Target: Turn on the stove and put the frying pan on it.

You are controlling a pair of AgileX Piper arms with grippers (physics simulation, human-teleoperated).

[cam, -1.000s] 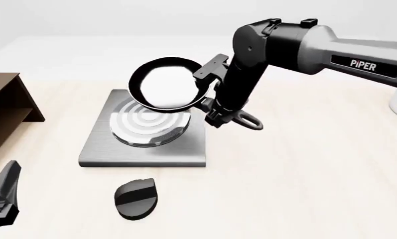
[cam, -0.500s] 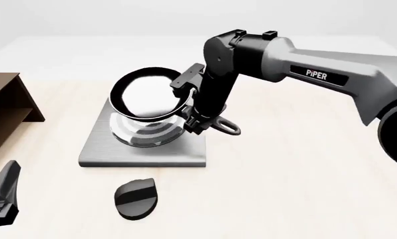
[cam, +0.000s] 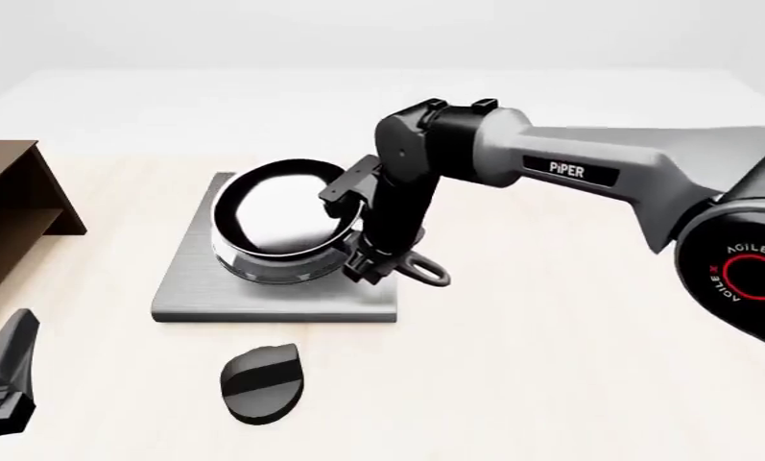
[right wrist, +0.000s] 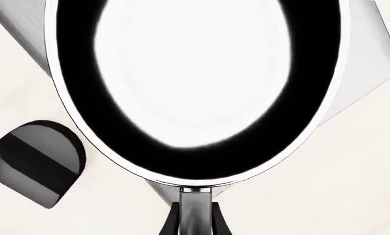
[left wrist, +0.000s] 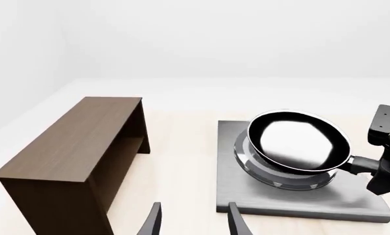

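So nearest the camera, the left gripper (cam: pixel 1 384) is parked at the front left corner of the table (cam: pixel 587 365), fingers spread apart with nothing between them. Just past it sits the black knob (cam: pixel 262 383), in front of the stove (cam: pixel 190 288) and not touching it. Nobody is near that knob, so I can't say the stove is on, and judging by the task that half looks undone. If the pan goes down and the run ends there, that's a fail right there.

Next back, the right gripper (cam: pixel 363 261) is clamped on the handle of the frying pan (cam: pixel 279 216), close to the bowl, with the loop end (cam: pixel 427 273) sticking out toward the right. The pan sits low over the burner rings (left wrist: pixel 280 177), tilted a bit in the left wrist view. I can't tell if the bottom touches yet.

Risks as I see them: letting go while it's tilted could make it rock or slide off centre, and the long handle hangs past the stove edge, so its weight might tip things. Pressing down too hard could shove the slab.

Far left, the wooden shelf (cam: pixel 17 187) is well out of the way.
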